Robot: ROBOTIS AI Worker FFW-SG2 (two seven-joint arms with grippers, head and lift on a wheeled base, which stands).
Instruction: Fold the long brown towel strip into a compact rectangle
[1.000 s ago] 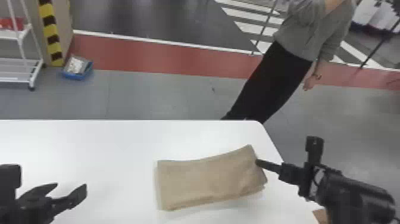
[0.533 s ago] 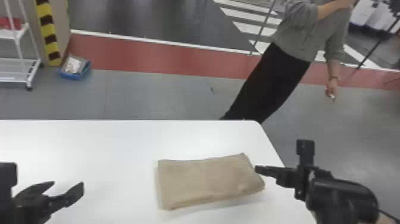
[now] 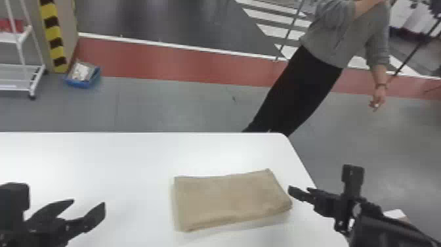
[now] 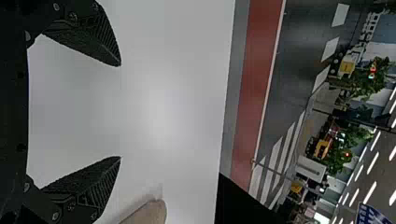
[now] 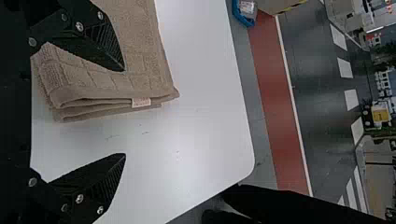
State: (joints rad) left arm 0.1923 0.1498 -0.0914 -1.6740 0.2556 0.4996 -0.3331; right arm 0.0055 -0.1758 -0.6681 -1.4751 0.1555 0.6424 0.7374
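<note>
Evidently at the tidying step, I hold my right hand [image 5: 124,112], fingers apart, beside the folded brown towel [image 3: 229,200] on the tabletop [image 3: 115,157]; my left hand [image 4: 120,111] is spread too. A light squaring-up likely comes next.

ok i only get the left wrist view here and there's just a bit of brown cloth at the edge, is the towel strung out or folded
Observer: Folded: the head view shows the towel lying on the table as one flat, roughly rectangular bundle.
Operator: good, anything holding its other end
Observer: No. The right gripper is by that end, but its fingers are spread wide, not closed on the cloth.
Operator: edges neat there
Observer: Not quite. The stacked layers sit a little unevenly, with a small pale tag showing at the edge.
</note>
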